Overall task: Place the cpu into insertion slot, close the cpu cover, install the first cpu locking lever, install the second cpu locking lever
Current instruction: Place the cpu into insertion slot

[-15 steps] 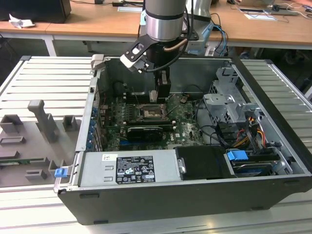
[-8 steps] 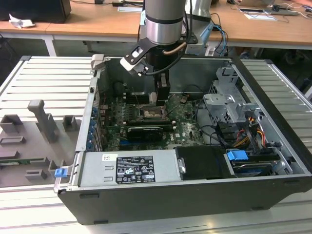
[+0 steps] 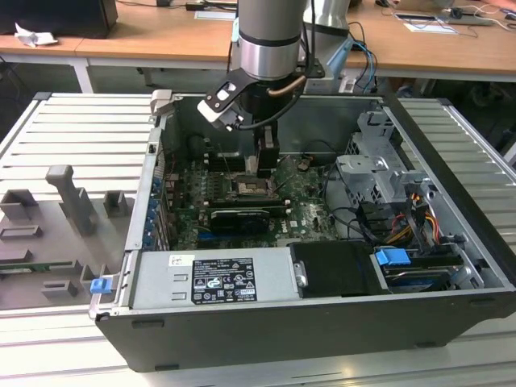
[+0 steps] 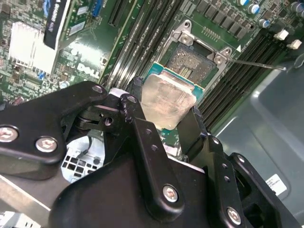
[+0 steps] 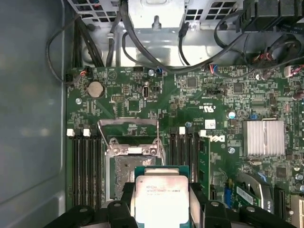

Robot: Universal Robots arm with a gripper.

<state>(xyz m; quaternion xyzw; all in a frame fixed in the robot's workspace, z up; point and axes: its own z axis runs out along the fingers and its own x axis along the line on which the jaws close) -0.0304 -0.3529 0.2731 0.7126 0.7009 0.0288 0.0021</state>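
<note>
Open black metal computer case, centre of the exterior view, containing one green motherboard. My black two-fingered pincer, upper centre of that view, is clamped on the one cpu, a flat square chip with a pale silvery top. I hold it above the one insertion slot, a square socket with its grey centre exposed. One finned silver heatsink and one round coin cell sit on the board.

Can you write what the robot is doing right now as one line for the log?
gripper: shut on cpu | cpu: by insertion slot, not seated | insertion slot: empty
</note>
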